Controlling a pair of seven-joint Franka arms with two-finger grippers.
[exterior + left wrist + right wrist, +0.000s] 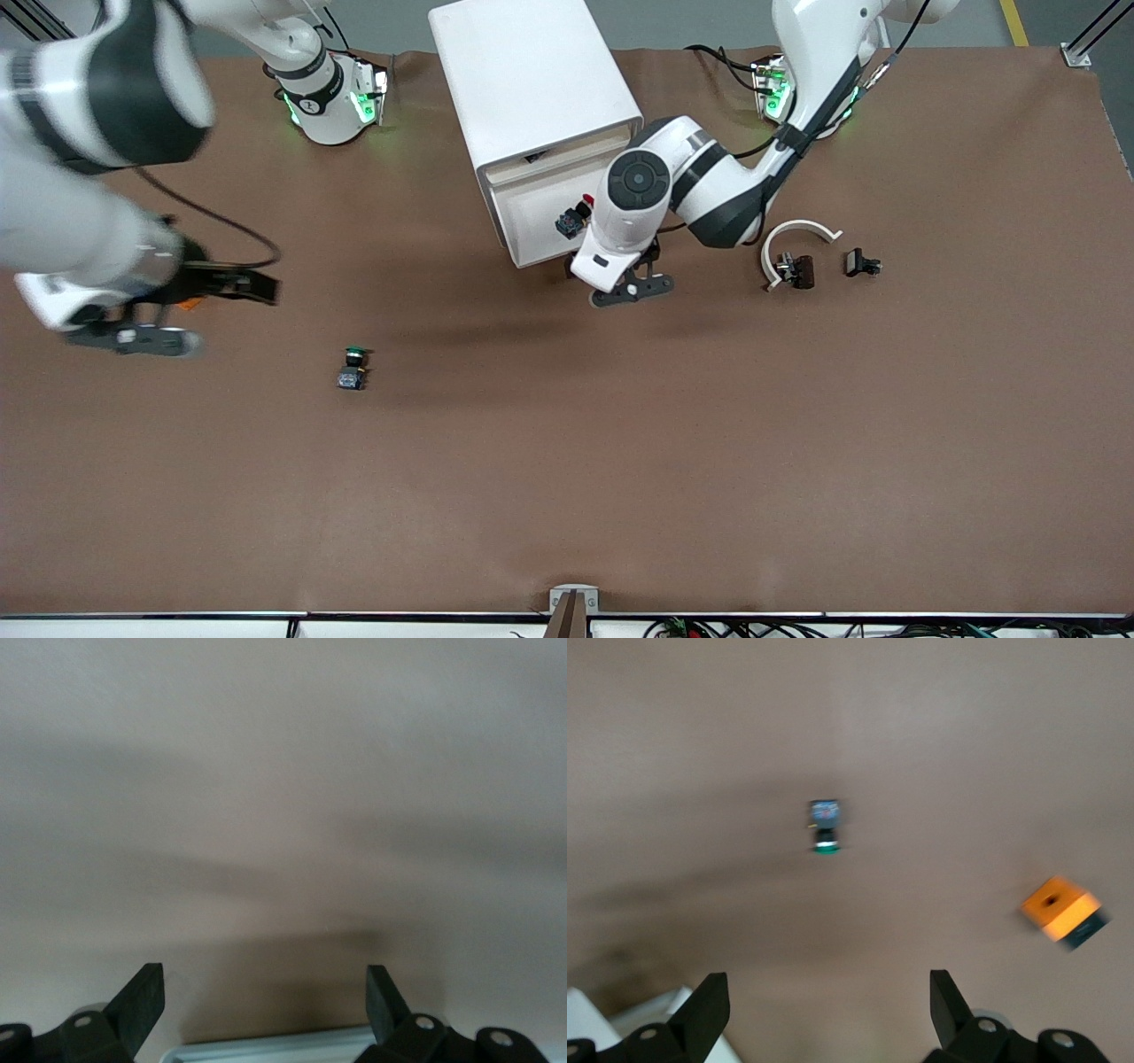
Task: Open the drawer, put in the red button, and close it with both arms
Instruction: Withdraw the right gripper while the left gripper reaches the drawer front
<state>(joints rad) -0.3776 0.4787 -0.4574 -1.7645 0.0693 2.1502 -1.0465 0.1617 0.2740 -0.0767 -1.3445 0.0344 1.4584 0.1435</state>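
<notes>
Red button (576, 215) is lying in the pulled-out drawer (540, 221) of the white cabinet (532, 89), near the middle of the drawer's width, and I am seeing its red cap pointing toward the left arm's end of the table. I am holding the left gripper (631, 288) well above the table just in front of the drawer, with its fingers (142, 1001) standing wide apart and nothing between them; the left wrist view is showing only brown table and a pale strip of the drawer's edge (275, 1047). I am keeping the right gripper (133, 337) up over the right arm's end of the table, well apart from the cabinet, its fingers (709, 1005) spread wide and empty too. A green button (353, 368) is lying on the table, nearer the front camera than the cabinet. In the right wrist view I am also seeing an orange block (1061, 911) on the table. Toward the left arm's end, a white curved piece (793, 239) with a dark part (797, 270) beside it and a small black clip (859, 263) are resting on the table.
</notes>
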